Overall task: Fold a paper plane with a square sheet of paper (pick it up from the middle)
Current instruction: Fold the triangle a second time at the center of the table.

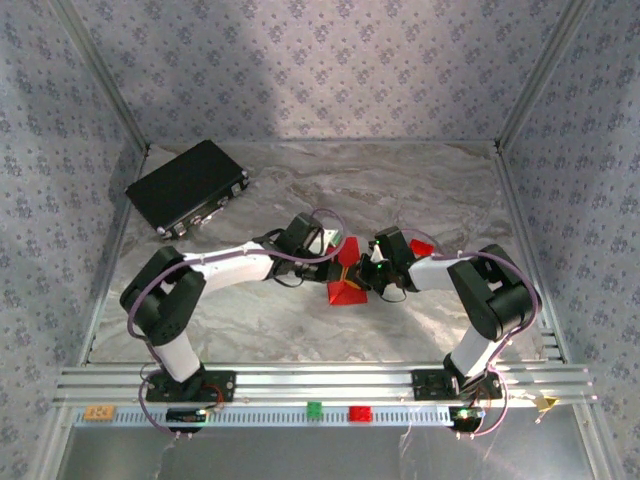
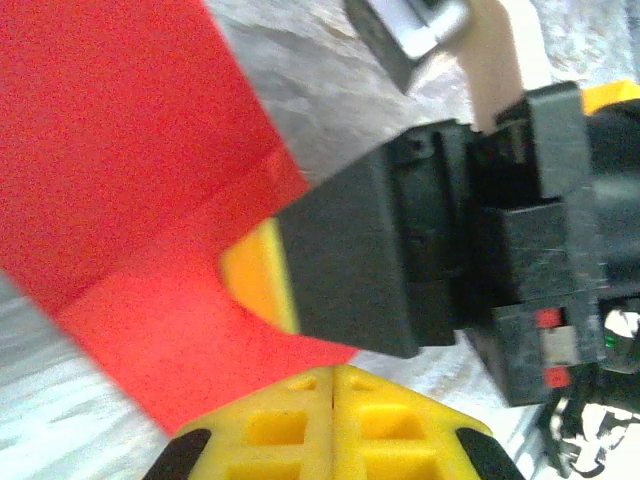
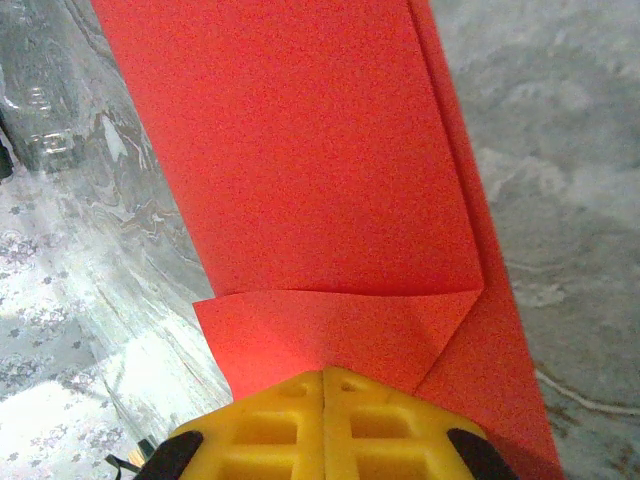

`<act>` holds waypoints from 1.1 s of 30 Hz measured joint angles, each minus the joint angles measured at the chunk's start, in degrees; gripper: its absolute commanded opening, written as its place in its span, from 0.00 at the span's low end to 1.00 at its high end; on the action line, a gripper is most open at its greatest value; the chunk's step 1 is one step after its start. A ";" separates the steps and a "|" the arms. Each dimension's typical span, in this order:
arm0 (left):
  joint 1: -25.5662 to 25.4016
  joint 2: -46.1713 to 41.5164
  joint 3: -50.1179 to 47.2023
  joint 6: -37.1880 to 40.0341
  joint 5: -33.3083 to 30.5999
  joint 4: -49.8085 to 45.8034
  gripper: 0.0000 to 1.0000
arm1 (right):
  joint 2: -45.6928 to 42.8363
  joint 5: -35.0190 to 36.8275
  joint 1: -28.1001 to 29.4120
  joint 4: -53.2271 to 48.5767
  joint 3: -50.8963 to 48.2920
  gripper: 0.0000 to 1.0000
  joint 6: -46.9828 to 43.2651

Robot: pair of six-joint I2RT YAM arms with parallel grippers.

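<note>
The square sheet of paper (image 1: 346, 292) is bright red and lies folded in layers at the table's middle, between the two arms. In the right wrist view a long folded panel of the paper (image 3: 300, 150) runs away from me, with a triangular flap across its near end. My right gripper (image 3: 323, 372) is shut, its yellow tips against that flap, and the paper passes beneath them. My left gripper (image 2: 335, 370) is shut too, its tips at the paper's (image 2: 130, 200) edge. The right gripper (image 2: 250, 285) rests on the paper just ahead of it. In the top view both grippers meet over the paper.
A big flat black box (image 1: 188, 186) lies at the back left. A small red block (image 1: 359, 413) and a green block (image 1: 314, 408) sit on the front rail (image 1: 300, 380). Patterned walls enclose the marbled table (image 1: 420, 190).
</note>
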 measured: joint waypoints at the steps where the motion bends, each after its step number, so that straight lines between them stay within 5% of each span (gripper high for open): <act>1: -0.33 0.83 0.59 -0.15 0.98 0.02 0.01 | 0.00 0.00 0.00 -0.02 0.00 0.07 0.00; 11: -1.14 6.27 2.16 -0.92 5.38 -0.66 0.02 | -0.02 0.15 0.00 -0.15 0.09 0.07 0.02; 33: -1.18 9.49 2.21 0.37 3.65 -2.60 0.01 | -0.02 0.17 0.00 -0.17 0.11 0.06 0.02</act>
